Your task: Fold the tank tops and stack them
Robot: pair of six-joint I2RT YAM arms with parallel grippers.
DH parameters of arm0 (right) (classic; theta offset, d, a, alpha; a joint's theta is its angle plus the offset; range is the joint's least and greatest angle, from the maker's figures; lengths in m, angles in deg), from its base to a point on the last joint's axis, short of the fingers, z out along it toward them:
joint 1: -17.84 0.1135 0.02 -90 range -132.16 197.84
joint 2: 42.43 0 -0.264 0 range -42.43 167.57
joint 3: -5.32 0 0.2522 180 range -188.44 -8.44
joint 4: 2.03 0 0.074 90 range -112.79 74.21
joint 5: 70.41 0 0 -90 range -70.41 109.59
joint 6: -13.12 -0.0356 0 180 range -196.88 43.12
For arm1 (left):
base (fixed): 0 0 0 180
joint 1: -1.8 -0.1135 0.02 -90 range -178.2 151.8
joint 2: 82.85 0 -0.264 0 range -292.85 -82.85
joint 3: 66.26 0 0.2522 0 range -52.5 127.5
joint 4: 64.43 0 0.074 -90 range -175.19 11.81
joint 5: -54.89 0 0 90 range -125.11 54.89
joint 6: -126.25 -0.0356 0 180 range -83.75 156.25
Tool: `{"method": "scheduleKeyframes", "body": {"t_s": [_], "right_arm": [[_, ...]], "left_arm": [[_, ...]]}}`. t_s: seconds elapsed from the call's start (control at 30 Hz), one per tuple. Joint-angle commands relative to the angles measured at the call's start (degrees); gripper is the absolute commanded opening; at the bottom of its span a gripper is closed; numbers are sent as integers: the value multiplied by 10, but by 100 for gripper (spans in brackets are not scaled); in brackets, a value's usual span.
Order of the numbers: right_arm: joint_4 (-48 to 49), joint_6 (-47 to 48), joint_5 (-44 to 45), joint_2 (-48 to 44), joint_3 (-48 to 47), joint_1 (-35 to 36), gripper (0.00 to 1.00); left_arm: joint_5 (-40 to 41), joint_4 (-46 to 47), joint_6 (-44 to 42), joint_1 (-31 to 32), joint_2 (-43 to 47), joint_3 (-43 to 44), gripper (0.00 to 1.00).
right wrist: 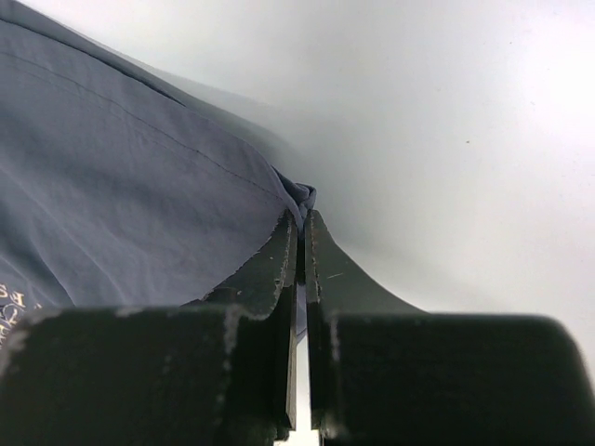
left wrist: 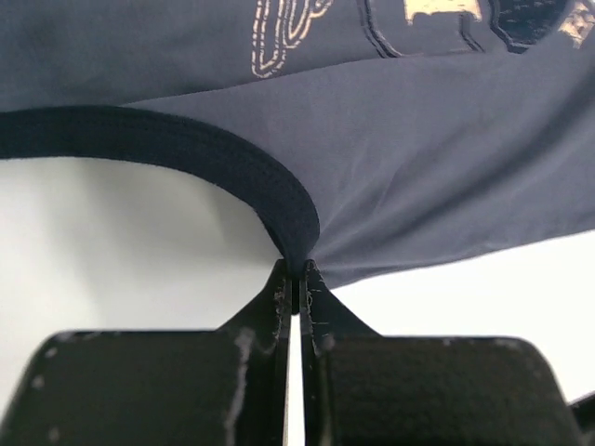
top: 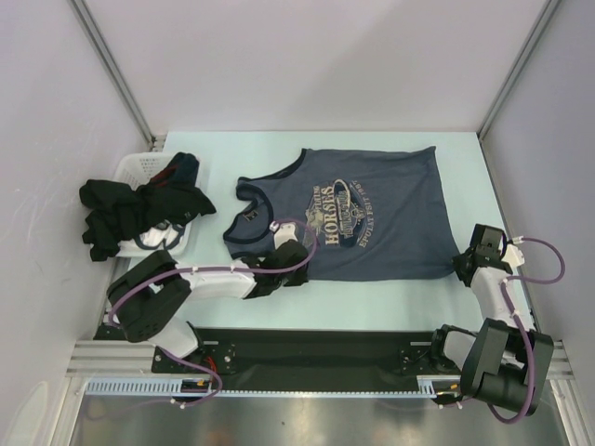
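The slate blue-grey tank top (top: 390,232) has its near armhole hidden beneath the left arm (top: 218,277). Left of it, a black crumpled cloth heap (top: 112,209) covers most of a white slatted basket (top: 135,167).

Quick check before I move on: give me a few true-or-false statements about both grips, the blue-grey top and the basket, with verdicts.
1. The left fingers are shut on the dark-trimmed edge of the blue-grey tank top. True.
2. The right fingers are open and clear of the cloth. False: they are shut on a corner of that top.
3. The blue-grey tank top is already folded in half. False: it lies spread out on the table, print up.
4. Black clothing is heaped in and over the white basket on the left. True.
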Motion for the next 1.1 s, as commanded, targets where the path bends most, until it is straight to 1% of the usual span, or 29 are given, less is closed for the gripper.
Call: {"method": "scheduleKeyframes", "body": {"t_s": [0.0,0.07,0.17,0.27,0.37,0.47,0.5,0.57,0.67,0.77,0.9,1.0,1.07], "right_arm": [[-19,2,30,-21,-3,-4,0],[-30,7,31,-25,-6,-4,0],[-44,11,32,-27,-12,-4,0],[-58,16,29,-31,-21,-4,0],[-61,17,28,-38,-29,-4,0],[-62,18,20,-37,-46,-4,0],[-63,16,16,-34,-53,-4,0],[-65,13,7,-28,-68,-4,0],[-68,7,-3,-12,-101,-4,0],[-60,9,-13,13,-135,-4,0],[-54,10,-26,56,-187,-4,0],[-53,11,-36,109,-235,-4,0],[-46,11,-45,130,-250,-4,0]], "left_arm": [[4,-28,-10,7,55,-19,0],[-25,-29,-13,7,87,-38,0],[-58,-31,-18,7,107,-45,0],[-69,-44,-22,7,115,-40,0],[-73,-57,-38,7,112,-19,0],[-76,-82,-55,6,87,24,0],[-77,-85,-58,2,81,46,0],[-93,-84,-67,0,63,63,0],[-111,-86,-77,-15,39,95,0],[-131,-92,-89,-48,21,127,0],[-144,-116,-112,-81,2,166,0],[-151,-138,-131,-108,-14,196,1],[-157,-142,-136,-120,-18,204,1]]}}
